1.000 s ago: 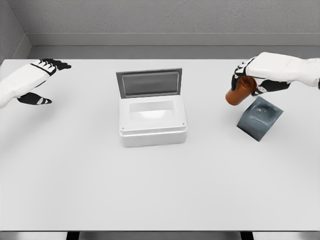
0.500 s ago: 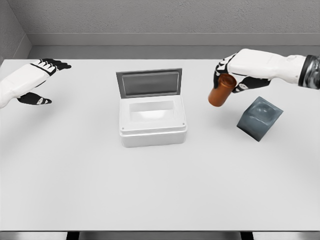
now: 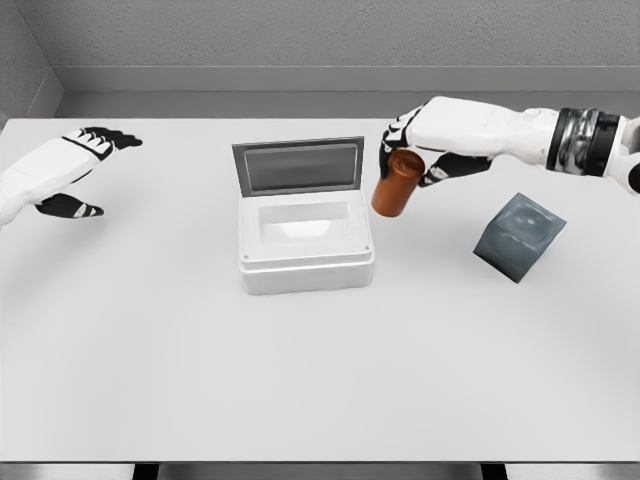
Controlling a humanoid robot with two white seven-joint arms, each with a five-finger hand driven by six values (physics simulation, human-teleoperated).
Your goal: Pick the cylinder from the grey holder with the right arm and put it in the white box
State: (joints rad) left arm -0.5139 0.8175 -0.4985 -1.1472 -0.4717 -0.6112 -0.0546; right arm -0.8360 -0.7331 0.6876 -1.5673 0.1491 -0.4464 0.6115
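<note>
Right hand (image 3: 428, 142) curled around the top of the brown cylinder (image 3: 396, 183), carried tilted in the air. Just below and left of the hand: the white box (image 3: 306, 245), lid up, open. Well right of the hand and lower: the grey holder (image 3: 519, 236), tipped on the table (image 3: 320, 380). Far left: left hand (image 3: 62, 170), fingers spread, gripping nothing.

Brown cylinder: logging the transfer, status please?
Right hand shut on brown cylinder, tilted, just right of open white box. Left hand open, far left. Path clear.
</note>
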